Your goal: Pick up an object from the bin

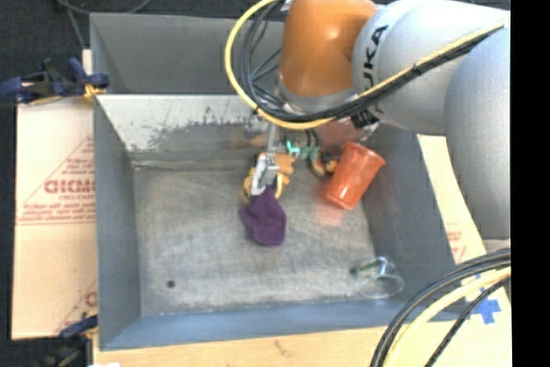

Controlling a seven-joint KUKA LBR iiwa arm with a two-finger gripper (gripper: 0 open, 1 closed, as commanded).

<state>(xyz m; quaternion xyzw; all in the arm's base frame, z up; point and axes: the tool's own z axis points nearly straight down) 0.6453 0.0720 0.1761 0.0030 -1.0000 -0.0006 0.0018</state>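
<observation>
Right, my pincer is down low in the bin, near the middle of the floor and close to the far wall. Directly under it lies a purple soft lump — its top edge meets my tip, so the two touch or very nearly touch. Whether the pincer is wide, narrow or clamped on that lump, I cannot tell. My wrist, with its orange cover and looped cables, hangs right above it. Just to the view's right of the lump an orange cup lies tilted on the floor. Between the cup and me sit a few small green and orange bits, too tangled to name. In the near right corner — well apart from the rest — a small clear thing rests on the floor.
</observation>
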